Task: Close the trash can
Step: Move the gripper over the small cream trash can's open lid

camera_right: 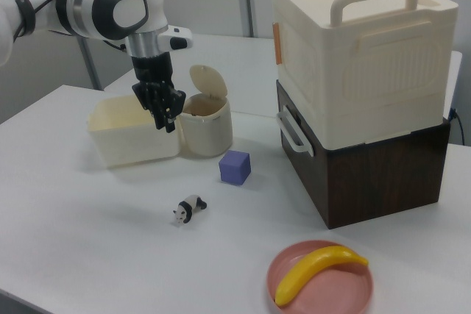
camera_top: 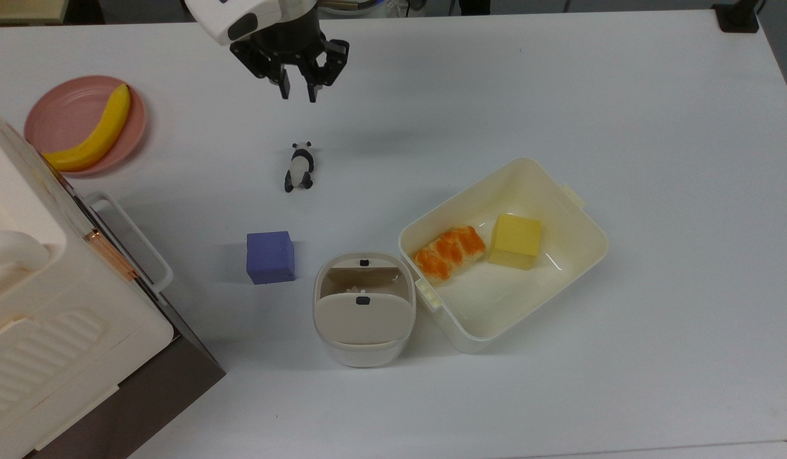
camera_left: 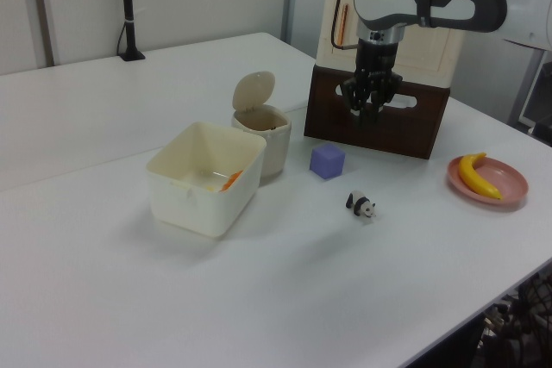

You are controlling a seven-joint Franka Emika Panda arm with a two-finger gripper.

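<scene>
1. The table (camera_top: 623, 95) carries everything, and the hand (camera_top: 298, 95) hangs above its far part in the top view, well clear of the surface.
2. The big white appliance (camera_right: 360, 42), stacked on a dark box, stands well off to the top view's left of the hand and plays no part here.
3. The cream food tub (camera_top: 585, 255) sits well below and to the top view's right of the hand; it touches or nearly touches the bin, so the approach should avoid its rim.
4. The trash can (camera_top: 364, 347) stands well apart from the hand, nearly straight below it in the top view, past the panda. Its beige lid (camera_left: 254, 90) stands tilted up and open.
5. The hand is empty with its fingers still partway open but closing, which suits a push.
6. To close well, I judge it should travel over the bin, come behind the raised lid, and press it forward and down until it latches, gently enough not to tip the light bin.
7. The purple cube (camera_top: 270, 257) and panda figure (camera_top: 299, 167) lie between; pass above them.
</scene>
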